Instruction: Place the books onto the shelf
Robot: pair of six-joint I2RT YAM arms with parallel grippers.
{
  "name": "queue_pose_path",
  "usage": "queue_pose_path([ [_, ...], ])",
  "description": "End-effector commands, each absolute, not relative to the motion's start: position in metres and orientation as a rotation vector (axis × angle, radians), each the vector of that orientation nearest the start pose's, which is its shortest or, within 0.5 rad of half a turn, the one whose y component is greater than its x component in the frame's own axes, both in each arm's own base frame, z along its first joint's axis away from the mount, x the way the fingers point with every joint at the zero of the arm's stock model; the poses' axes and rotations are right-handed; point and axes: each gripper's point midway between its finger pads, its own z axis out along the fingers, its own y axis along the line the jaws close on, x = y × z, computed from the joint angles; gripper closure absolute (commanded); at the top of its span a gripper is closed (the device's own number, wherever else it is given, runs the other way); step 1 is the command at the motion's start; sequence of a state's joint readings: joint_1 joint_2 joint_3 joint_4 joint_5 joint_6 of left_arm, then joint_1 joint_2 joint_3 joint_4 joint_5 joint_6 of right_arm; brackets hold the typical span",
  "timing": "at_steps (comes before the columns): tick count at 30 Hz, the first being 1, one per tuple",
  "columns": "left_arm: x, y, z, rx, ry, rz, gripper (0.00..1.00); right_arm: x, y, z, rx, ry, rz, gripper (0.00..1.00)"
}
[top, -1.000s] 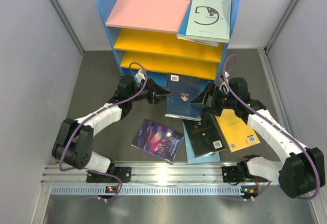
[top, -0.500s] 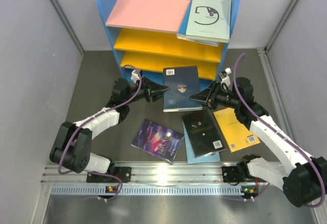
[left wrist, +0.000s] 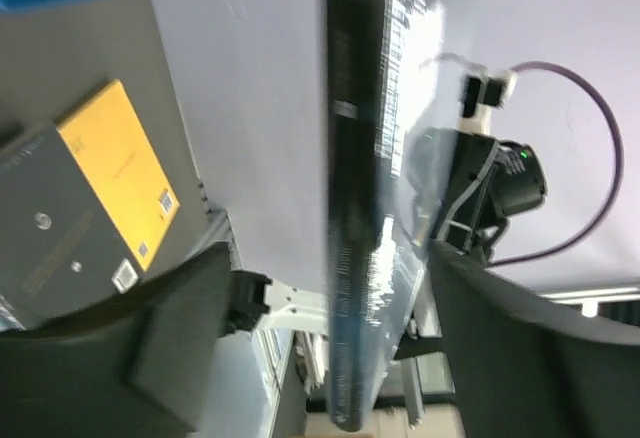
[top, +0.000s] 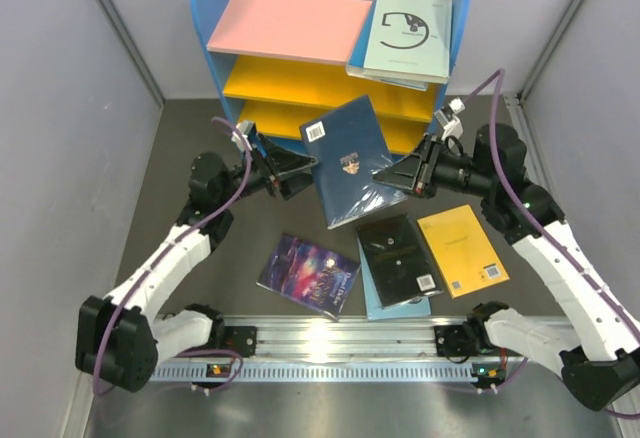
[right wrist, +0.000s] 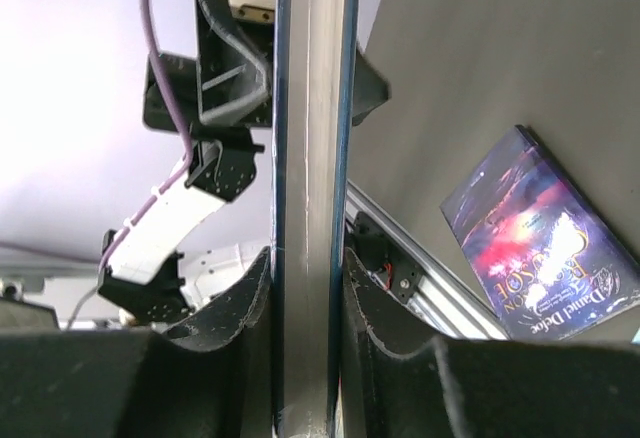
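Dark navy paperback point(top: 345, 158) now lifted | right gripper point(top: 392, 174) clamped on it | left gripper point(top: 300, 173) just released | blue-sided shelf point(top: 205, 18) next

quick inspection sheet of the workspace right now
surface: dark grey table
job's things: navy book held up before the shelf; mint book on its top; galaxy book, black book, yellow book flat on table; light blue book under the black one
clutter: nothing seen
grippers: right gripper shut on navy book; left gripper open around its other edge
cables: purple cable arcs over right arm, clear of books
surroundings: grey walls; metal rail at near edge
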State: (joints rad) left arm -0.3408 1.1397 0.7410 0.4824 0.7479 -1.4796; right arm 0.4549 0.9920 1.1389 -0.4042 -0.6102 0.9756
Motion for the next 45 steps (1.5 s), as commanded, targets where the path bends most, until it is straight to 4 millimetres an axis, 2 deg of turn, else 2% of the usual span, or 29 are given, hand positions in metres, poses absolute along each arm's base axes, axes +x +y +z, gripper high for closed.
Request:
queue_pose_path([
  [1,0.264,-0.229,0.32,-0.305,1.885,-1.767,0.1,0.189,0.244,0.43,-0.185,1.849,1.493,1.0],
  [4,0.256,-0.211,0.323,-0.311,1.881,-1.697,0.01,0.179,0.248,0.453,-0.25,1.794,1.542,1.0],
  [7,0.251,-0.199,0.32,-0.325,1.895,-1.648,0.01,0.169,0.253,0.478,-0.313,1.717,1.601,1.0],
  [9,0.25,-0.194,0.316,-0.33,1.905,-1.621,0.01,0.169,0.254,0.493,-0.306,1.682,1.615,1.0],
  [10,0.249,-0.192,0.316,-0.333,1.906,-1.612,0.01,0.166,0.251,0.509,-0.313,1.64,1.619,1.0],
  [12,0.247,-0.192,0.315,-0.336,1.908,-1.606,0.01,0.172,0.253,0.526,-0.28,1.614,1.635,1.0],
  [13,0.247,-0.191,0.314,-0.337,1.905,-1.604,0.02,0.168,0.249,0.548,-0.282,1.558,1.645,1.0],
  [15,0.248,-0.191,0.313,-0.344,1.906,-1.598,0.02,0.181,0.249,0.567,-0.208,1.525,1.644,1.0],
  [16,0.249,-0.19,0.312,-0.349,1.906,-1.594,0.02,0.181,0.243,0.586,-0.181,1.477,1.64,1.0],
  [19,0.251,-0.191,0.313,-0.347,1.9,-1.594,0.04,0.211,0.234,0.605,-0.015,1.438,1.613,1.0],
  [21,0.252,-0.19,0.315,-0.345,1.892,-1.591,0.05,0.24,0.232,0.606,0.072,1.445,1.592,1.0],
  [22,0.253,-0.191,0.315,-0.341,1.895,-1.596,0.06,0.248,0.225,0.617,0.103,1.416,1.585,1.0],
  [23,0.253,-0.191,0.317,-0.336,1.892,-1.594,0.06,0.266,0.227,0.613,0.132,1.434,1.579,1.0],
  [24,0.253,-0.191,0.32,-0.329,1.89,-1.593,0.06,0.275,0.226,0.616,0.146,1.432,1.579,1.0],
  [25,0.252,-0.191,0.321,-0.326,1.892,-1.592,0.06,0.281,0.216,0.629,0.159,1.395,1.567,1.0],
  [26,0.253,-0.191,0.322,-0.319,1.891,-1.585,0.07,0.298,0.217,0.625,0.19,1.411,1.57,1.0],
  [27,0.253,-0.191,0.324,-0.315,1.889,-1.581,0.07,0.307,0.213,0.627,0.209,1.41,1.57,1.0],
  [28,0.252,-0.19,0.323,-0.316,1.893,-1.577,0.07,0.313,0.2,0.639,0.226,1.371,1.553,1.0],
  [29,0.252,-0.19,0.322,-0.32,1.894,-1.573,0.07,0.328,0.197,0.636,0.267,1.38,1.559,1.0],
  [30,0.253,-0.19,0.321,-0.324,1.893,-1.57,0.07,0.335,0.185,0.642,0.293,1.357,1.543,1.0],
  [31,0.253,-0.189,0.321,-0.325,1.889,-1.565,0.07,0.348,0.182,0.637,0.327,1.37,1.553,1.0],
  [33,0.255,-0.188,0.317,-0.342,1.889,-1.556,0.07,0.357,0.171,0.639,0.345,1.361,1.542,1.0],
  [37,0.259,-0.187,0.311,-0.358,1.882,-1.553,0.08,0.374,0.169,0.623,0.389,1.415,1.53,1.0],
  [41,0.264,-0.187,0.301,-0.379,1.887,-1.556,0.09,0.377,0.166,0.615,0.415,1.443,1.508,1.0],
  [45,0.269,-0.186,0.293,-0.394,1.896,-1.556,0.09,0.378,0.157,0.61,0.462,1.457,1.477,0.95],
])
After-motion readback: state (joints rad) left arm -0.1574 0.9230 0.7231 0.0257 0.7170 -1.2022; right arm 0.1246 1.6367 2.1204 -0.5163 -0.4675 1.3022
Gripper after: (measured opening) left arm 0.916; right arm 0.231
